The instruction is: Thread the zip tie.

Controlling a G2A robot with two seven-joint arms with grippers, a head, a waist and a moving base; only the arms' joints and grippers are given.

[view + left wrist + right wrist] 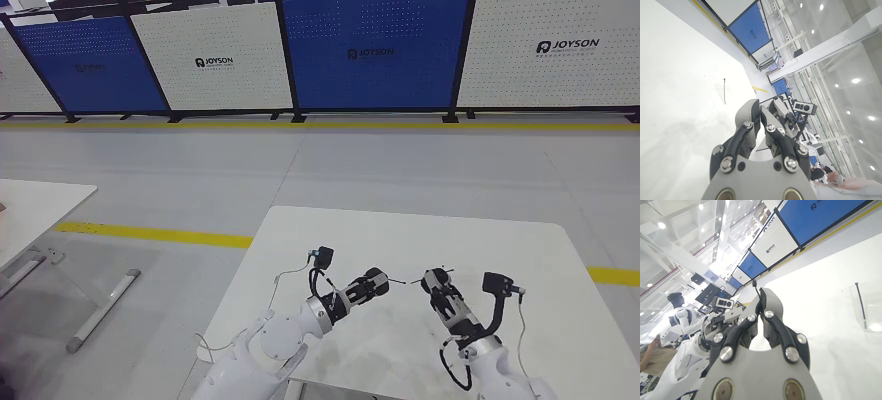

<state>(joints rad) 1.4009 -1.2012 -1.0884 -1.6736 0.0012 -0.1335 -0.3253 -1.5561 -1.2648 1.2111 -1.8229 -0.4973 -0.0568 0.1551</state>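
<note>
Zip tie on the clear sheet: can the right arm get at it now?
Likely not: nothing blocks the loose zip tie, but the right gripper is shut on another zip tie.

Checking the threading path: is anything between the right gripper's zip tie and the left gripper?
Nothing visible does. The left gripper and right gripper, shut on the zip tie, face each other across open air above the table; a spare tie lies aside.

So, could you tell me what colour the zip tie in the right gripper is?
The zip tie is black, clearest in the right wrist view.
</note>
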